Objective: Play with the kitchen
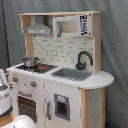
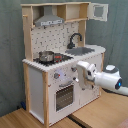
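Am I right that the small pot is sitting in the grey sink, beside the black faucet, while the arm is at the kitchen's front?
Not quite: the small pot sits on the stovetop, apart from the grey sink and black faucet, as the second exterior view shows. The arm is indeed at the kitchen's front.

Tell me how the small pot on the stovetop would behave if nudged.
The pot looks small and probably light, so it would likely slide on the flat stovetop. Its low, wide shape suggests tipping is unlikely. It looks metallic, so probably rigid.
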### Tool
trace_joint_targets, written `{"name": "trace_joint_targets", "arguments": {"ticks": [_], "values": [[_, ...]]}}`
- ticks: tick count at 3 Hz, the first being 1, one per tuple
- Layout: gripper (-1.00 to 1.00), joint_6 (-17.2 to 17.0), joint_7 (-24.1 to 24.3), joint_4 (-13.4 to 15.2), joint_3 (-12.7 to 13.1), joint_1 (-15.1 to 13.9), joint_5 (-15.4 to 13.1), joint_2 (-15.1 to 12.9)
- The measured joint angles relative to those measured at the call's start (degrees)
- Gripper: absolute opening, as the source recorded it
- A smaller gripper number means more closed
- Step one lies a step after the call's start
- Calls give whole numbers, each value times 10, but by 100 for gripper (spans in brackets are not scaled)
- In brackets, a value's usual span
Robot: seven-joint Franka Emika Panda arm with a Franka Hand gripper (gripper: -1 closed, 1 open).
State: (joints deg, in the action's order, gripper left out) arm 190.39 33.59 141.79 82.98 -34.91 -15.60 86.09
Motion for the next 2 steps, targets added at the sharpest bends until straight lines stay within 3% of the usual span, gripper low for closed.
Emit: {"name": "trace_joint_targets", "arguments": {"ticks": [2], "values": [[100, -61, 102, 4, 52, 49, 0, 5]]}}
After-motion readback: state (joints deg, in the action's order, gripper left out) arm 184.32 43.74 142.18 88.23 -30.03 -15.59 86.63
